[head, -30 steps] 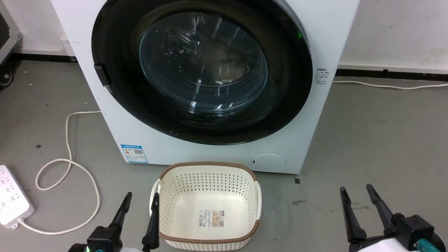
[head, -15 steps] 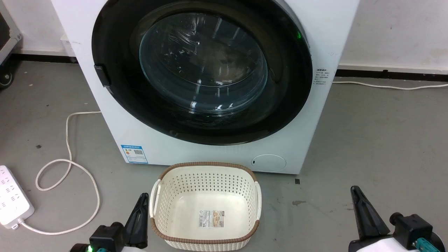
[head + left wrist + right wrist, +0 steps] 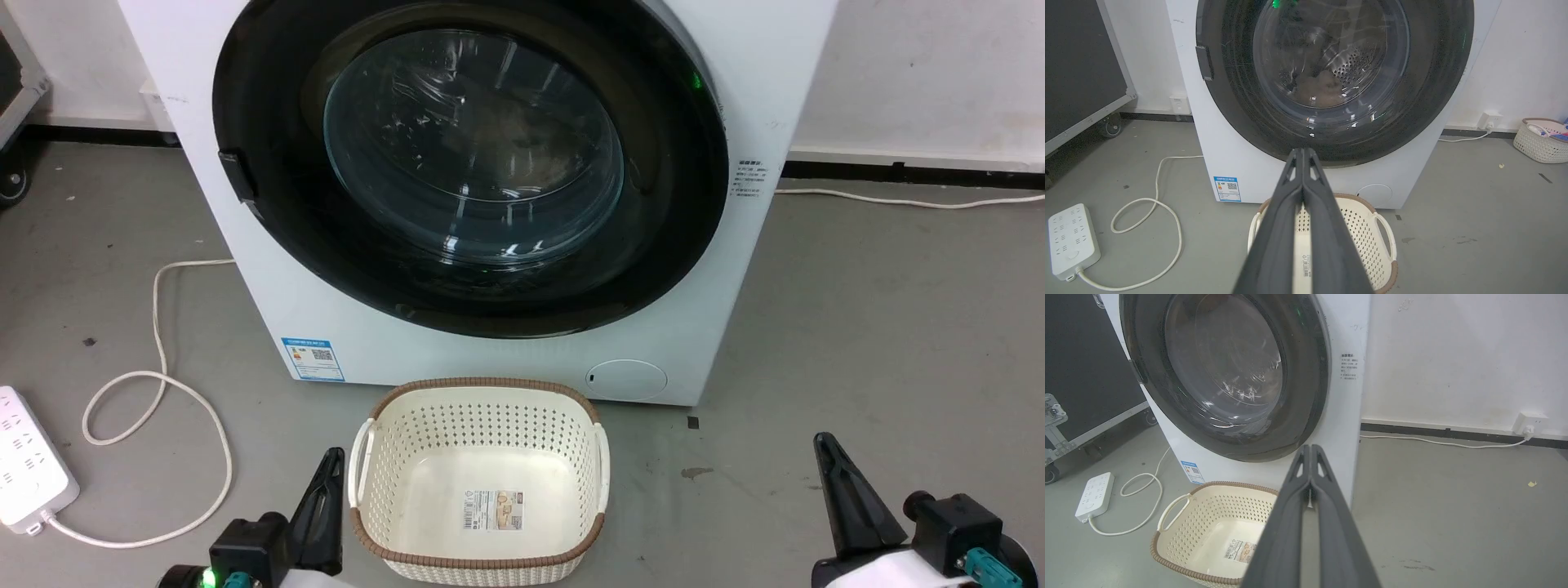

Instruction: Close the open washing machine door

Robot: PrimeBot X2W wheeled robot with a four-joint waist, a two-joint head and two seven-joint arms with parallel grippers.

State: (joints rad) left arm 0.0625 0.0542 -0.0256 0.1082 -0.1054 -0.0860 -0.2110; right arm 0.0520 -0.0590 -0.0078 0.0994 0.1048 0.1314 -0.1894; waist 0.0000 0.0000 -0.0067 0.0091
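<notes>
The white washing machine [image 3: 522, 359] stands straight ahead, its blue sticker [image 3: 313, 358] at the lower left of the front. Its round black-framed door [image 3: 269, 204] lies flat against the front, the clear glass bowl [image 3: 473, 147] in the middle. The same door [image 3: 1241, 106] [image 3: 1306, 388] fills the upper part of both wrist views. My left gripper [image 3: 331, 461] is shut at the lower left, empty, well short of the machine. Low at the right my right gripper [image 3: 824, 447] is shut too, holding nothing. Fingers pressed together appear as the left gripper [image 3: 1303, 152] and the right gripper [image 3: 1311, 448].
A cream perforated basket [image 3: 482, 392] sits on the floor just before the machine, between my grippers. A white power strip [image 3: 28, 465] and looped cable [image 3: 155, 384] lie at the left. Another basket [image 3: 1541, 141] stands by the wall at the right. A dark wheeled case [image 3: 1081, 73] is at the far left.
One second ago both grippers stood open; both have closed since. The door, the machine and the basket have not moved.
</notes>
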